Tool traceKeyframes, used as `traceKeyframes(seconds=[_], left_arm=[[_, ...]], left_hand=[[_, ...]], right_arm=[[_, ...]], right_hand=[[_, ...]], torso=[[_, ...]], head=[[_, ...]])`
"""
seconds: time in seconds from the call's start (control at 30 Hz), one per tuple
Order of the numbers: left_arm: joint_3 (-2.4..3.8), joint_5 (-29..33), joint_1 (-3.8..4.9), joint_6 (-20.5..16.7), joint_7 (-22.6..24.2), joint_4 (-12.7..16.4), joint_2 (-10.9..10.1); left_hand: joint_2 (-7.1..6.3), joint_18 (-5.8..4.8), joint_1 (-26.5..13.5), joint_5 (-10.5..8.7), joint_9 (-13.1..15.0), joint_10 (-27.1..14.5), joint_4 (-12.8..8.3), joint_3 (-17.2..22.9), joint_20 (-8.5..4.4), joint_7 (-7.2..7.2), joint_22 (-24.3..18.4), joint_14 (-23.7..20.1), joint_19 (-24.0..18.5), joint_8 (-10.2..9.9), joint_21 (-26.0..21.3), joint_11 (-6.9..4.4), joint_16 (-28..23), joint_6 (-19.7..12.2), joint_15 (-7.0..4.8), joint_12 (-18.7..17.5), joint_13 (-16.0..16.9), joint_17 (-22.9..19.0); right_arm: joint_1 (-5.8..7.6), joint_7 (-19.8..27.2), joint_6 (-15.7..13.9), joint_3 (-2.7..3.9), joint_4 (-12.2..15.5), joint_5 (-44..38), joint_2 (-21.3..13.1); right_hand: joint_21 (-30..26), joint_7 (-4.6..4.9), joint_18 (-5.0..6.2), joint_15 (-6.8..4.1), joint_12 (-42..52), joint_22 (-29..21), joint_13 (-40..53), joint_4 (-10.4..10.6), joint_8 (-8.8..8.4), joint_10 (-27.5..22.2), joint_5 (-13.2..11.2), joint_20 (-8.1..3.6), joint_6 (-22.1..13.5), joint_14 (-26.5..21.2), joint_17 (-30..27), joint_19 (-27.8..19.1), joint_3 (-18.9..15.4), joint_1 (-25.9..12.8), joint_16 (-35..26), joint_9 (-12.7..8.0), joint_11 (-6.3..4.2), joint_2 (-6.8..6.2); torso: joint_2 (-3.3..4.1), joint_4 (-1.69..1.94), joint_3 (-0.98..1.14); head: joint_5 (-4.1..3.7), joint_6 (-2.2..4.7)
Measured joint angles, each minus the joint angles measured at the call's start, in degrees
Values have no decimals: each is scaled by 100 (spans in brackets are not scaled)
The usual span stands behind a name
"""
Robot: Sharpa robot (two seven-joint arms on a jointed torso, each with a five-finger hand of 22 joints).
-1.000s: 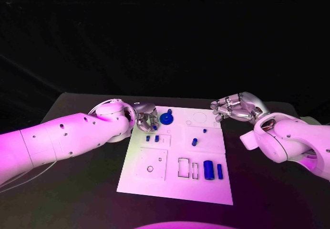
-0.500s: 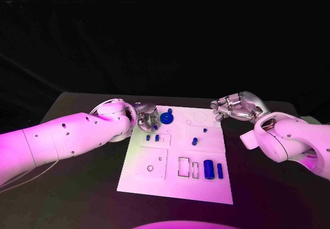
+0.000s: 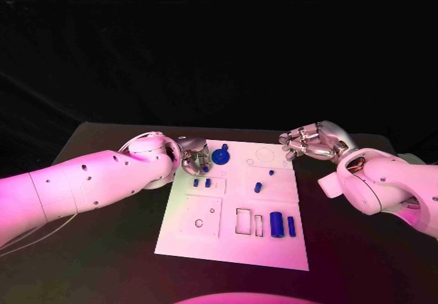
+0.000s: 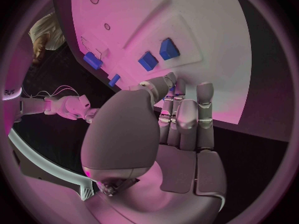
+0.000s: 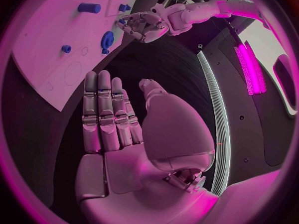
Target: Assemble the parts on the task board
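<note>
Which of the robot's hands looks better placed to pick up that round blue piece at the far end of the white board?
Probably the left hand: it sits right beside the round blue piece, while the right hand hovers off the board's far corner.

Head camera looks down; wrist cameras close behind hands; all share task board (image 3: 237,202).

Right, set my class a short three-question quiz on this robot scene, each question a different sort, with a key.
1. True or false: the right hand holds a blue part.
2. Which hand is nearest the blue gear? A) left hand B) right hand
3. Fill in: the two long blue cylinders lie near the task board's ____ edge, toward the robot.

Key: 1 false, its fingers are bare and held off the board; 2 A; 3 near.
</note>
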Motion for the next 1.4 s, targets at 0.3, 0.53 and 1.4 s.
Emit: traceKeyframes(seconds=[0.3, 0.53, 1.4], left_arm=[[-3, 4, -4, -1, -2, 6, -7], [-3, 10, -4, -9, -2, 9, -19], [54, 1246, 99, -307, 251, 165, -746]], left_hand=[[-48, 1, -48, 0, -120, -21, 0, 0, 20, 19, -50, -23, -20, -120, -33, 21, 0, -269, 22, -99, -6, -83], [-99, 0, -99, 0, -289, -70, 0, 0, 44, 59, -130, -94, -86, -120, -75, 70, 0, -644, 53, -223, -11, -188], [-71, -1, 36, 1, -408, -334, -187, 188, 83, 124, -701, -1391, -829, 57, -620, 189, -1470, -302, 114, -195, -23, -2439]], right_arm=[[1, 0, 0, 0, -6, 0, -1], [2, 0, 0, 0, -11, 0, 1], [-1, -758, 918, 0, -312, -3031, 65]], right_hand=[[0, 0, 0, 0, 5, -1, 0, 0, 0, 0, 0, 0, 0, 0, 0, 0, 0, 0, 0, 0, 0, 0], [0, 0, 0, 0, 5, -1, 5, 0, 0, 0, 0, 0, 0, 0, 0, 0, 0, 0, 0, 0, 0, 0], [2129, -233, 0, -414, -40, 1678, -225, -1088, 60, 83, -1304, -480, 565, 715, 1516, 761, 1286, 782, 2450, -45, -267, -320]], torso=[[-1, 2, -1], [-1, 2, -1], [-8, 0, -2]], head=[[-4, 3], [1, 4], [-192, 68]])
